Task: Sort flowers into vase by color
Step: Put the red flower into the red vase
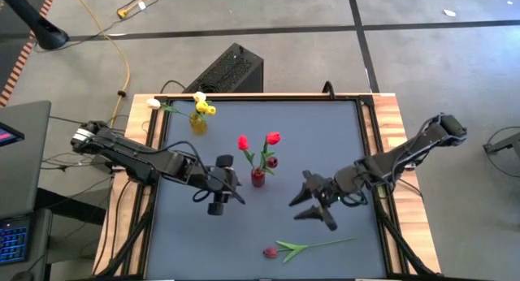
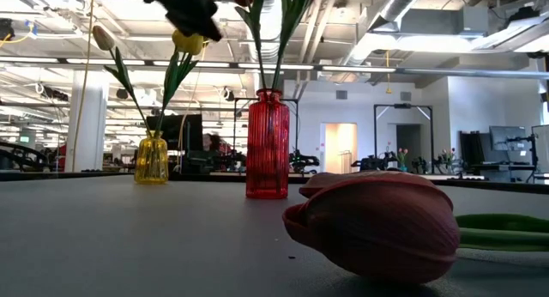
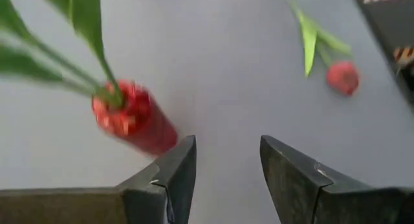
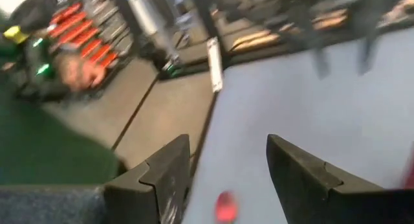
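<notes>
1. A yellow vase [image 1: 197, 123] stands at the far left of the grey worktop [image 1: 325, 135], holding yellow and cream tulips [image 1: 203, 107];
2. The left pincer [image 1: 219, 201], partly open and empty, hovers beside the red vase [image 1: 257, 178] holding red tulips [image 1: 271, 139];
3. The right pincer [image 1: 313, 209] is half open, empty, above a maroon tulip [image 1: 271, 252] lying near the front edge.

Red vase [image 3: 134, 118]: smeared by blur in left wrist view, stems cut by frame edge | Red vase [image 2: 268, 143], low view: flower heads cropped at top | Lying maroon tulip [image 2: 377, 224]: stem runs off right edge | Right wrist view: tulip head [image 4: 224, 206] an indistinct red blob, room beyond table [image 4: 336, 107] blurred
</notes>
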